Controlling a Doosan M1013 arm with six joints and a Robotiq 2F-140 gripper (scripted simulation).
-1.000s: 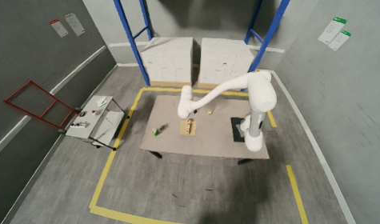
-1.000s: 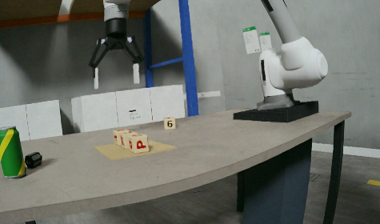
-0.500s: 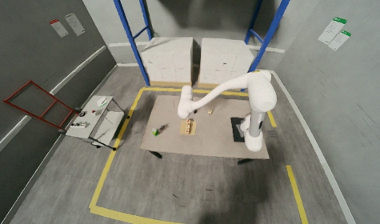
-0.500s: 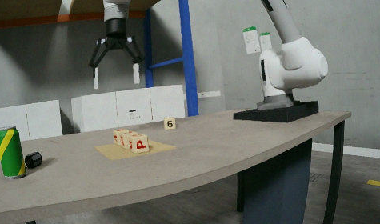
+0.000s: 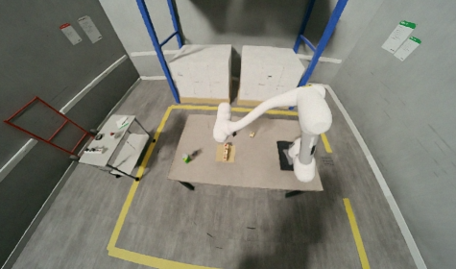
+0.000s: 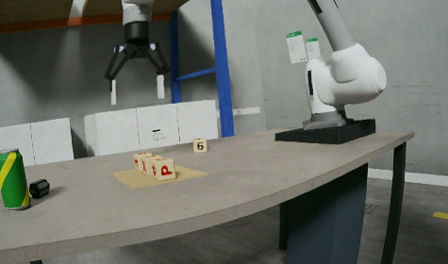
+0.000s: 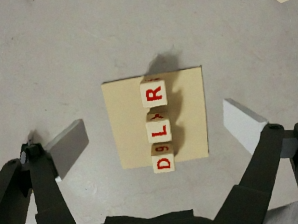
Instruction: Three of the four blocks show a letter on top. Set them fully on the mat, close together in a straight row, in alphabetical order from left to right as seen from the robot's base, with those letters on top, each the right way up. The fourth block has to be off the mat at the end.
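The tan mat [image 7: 120, 120] [image 6: 190, 173] carries three cream blocks in a nearly straight row. In the wrist view, the block with a red R on top [image 7: 153, 94] is uppermost, L [image 7: 159, 131] is in the middle and D [image 7: 163, 163] is lowest. From the base, this reads D, L, R left to right. A small gap shows between R and L; D stands close to L, right at the mat's edge. I cannot tell the letters' turn surely. The fourth block [image 6: 200, 145] [image 5: 252, 134] lies off the mat. My gripper [image 6: 137, 90] is open and empty, high above the row.
A green and yellow can [image 6: 12, 180] [image 5: 186, 158] stands beyond the mat from the base, with a small black object [image 6: 40, 189] beside it. The arm's black base plate [image 6: 326, 132] is on the table's opposite side.
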